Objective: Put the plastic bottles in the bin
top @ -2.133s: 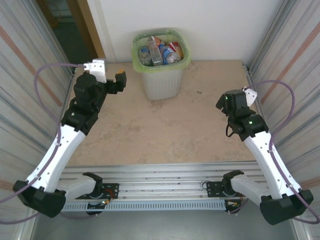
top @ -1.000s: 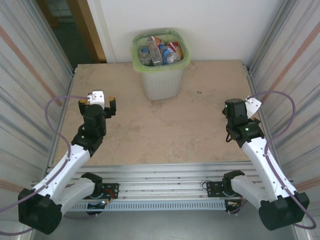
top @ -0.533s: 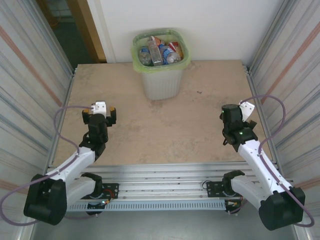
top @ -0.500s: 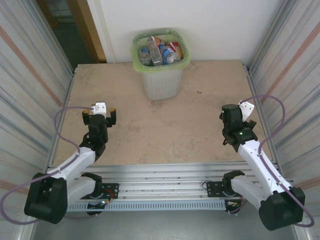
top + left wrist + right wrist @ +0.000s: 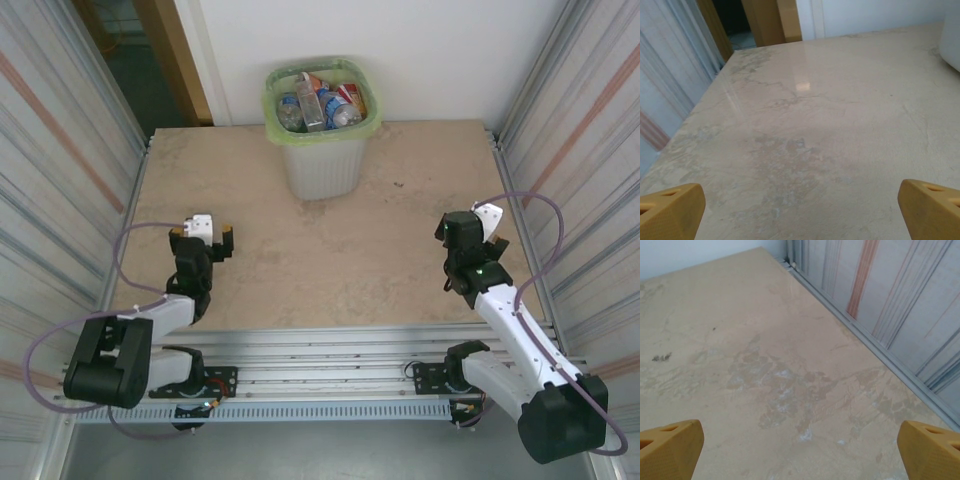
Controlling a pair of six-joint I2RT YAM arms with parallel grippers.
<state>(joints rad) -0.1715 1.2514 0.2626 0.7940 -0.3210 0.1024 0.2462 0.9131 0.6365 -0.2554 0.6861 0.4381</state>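
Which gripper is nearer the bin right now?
Left, narrowly. The left gripper sits near-left of the bin; the right gripper sits near-right, slightly farther off.

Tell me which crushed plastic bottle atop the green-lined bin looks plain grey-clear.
The long grey-clear crushed plastic bottle in the middle of the tall translucent green-lined bin, lying far-to-near. Those beside it show blue or red labels.

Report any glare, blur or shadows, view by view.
Top external: soft, even light; the bin and its bottles read clearly, and shadows beneath the arms are faint. Left wrist: a pale glare patch on the table; the orange fingertips at the bottom corners look soft. Right wrist: no glare on the table; its fingertips are likewise soft-edged.
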